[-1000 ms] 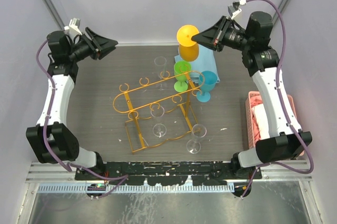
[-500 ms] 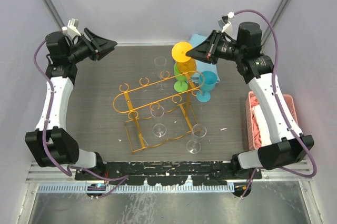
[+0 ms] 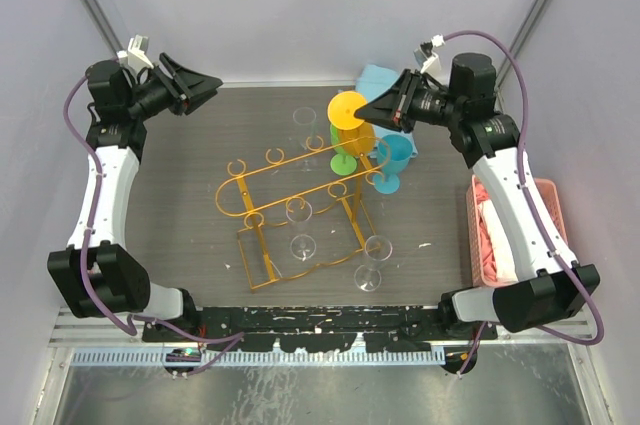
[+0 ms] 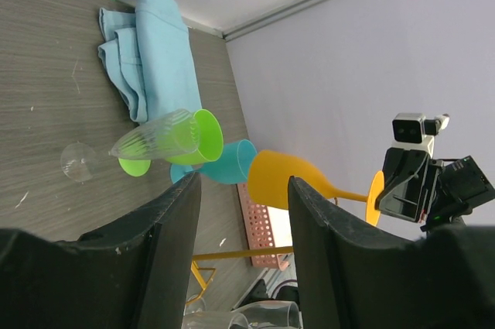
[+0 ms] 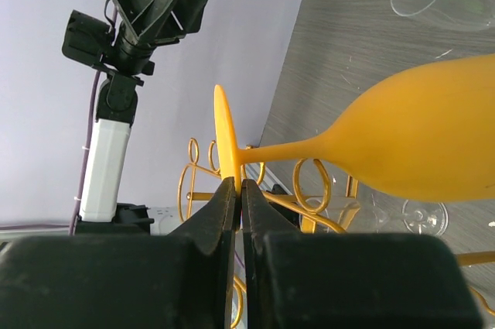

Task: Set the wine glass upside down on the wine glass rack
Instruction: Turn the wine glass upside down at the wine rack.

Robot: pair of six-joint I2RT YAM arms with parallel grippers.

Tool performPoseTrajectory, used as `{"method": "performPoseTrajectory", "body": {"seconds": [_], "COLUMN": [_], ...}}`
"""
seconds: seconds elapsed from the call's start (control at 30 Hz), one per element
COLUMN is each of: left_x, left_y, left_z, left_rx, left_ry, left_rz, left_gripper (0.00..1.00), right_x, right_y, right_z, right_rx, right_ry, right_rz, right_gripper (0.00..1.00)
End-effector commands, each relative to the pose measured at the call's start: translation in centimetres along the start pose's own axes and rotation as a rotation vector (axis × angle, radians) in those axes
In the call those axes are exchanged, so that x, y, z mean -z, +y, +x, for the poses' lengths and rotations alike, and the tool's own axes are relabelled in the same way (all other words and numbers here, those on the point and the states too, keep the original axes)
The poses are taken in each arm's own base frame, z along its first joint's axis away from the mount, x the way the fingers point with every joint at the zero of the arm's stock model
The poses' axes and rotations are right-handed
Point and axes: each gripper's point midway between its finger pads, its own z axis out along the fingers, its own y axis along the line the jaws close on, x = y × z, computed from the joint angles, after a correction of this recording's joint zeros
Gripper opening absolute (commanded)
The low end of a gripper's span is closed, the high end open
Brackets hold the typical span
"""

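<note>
The orange wine glass [image 3: 348, 111] hangs upside down, foot on top, held by my right gripper [image 3: 377, 111], which is shut on the rim of its foot. In the right wrist view the fingertips [image 5: 229, 190] pinch the thin foot disc, with the bowl [image 5: 433, 143] to the right. The glass is in the air above the far right end of the orange-gold wire rack [image 3: 262, 188], whose loops show in the right wrist view [image 5: 313, 182]. My left gripper [image 3: 212, 82] is open and empty, raised at the back left. It sees the orange glass [image 4: 290, 182] from the side.
A green glass [image 3: 341, 131] and a teal glass [image 3: 394, 158] stand by the rack's far right end. Clear glasses are at the back [image 3: 305, 119], under the rack [image 3: 298, 211] and in front of it [image 3: 372, 261]. A blue cloth [image 3: 376, 78] lies at the back. A pink basket [image 3: 478, 228] is at the right.
My right gripper has carried the orange glass left and down, from behind the green glass to above the rack's far right end. The left arm has not moved.
</note>
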Motion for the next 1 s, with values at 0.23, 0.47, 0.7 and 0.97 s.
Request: {"method": "performPoseTrajectory", "body": {"seconds": [0.23, 0.47, 0.7, 0.97], "left_x": [0.9, 0.9, 0.8, 0.8], "left_y": [-2.2, -2.0, -1.8, -1.8], "left_z": [-0.6, -0.4, -0.4, -0.4], "left_rx": [-0.046, -0.044, -0.040, -0.037], "left_ry": [-0.030, -0.026, -0.025, -0.024], "left_rz": [0.041, 0.040, 0.038, 0.038], "left_gripper": [0.50, 0.51, 0.51, 0.50], "right_x": [0.5, 0.4, 0.5, 0.9], "right_y": [1.4, 1.4, 1.0, 1.3], "right_z": [0.6, 1.2, 1.8, 2.2], "right_rx": [0.057, 0.051, 0.039, 0.044], "right_ry": [-0.009, 0.010, 0.024, 0.023], "right_rz": [-0.054, -0.061, -0.060, -0.064], "right_gripper": [0.01, 0.01, 0.00, 0.00]}}
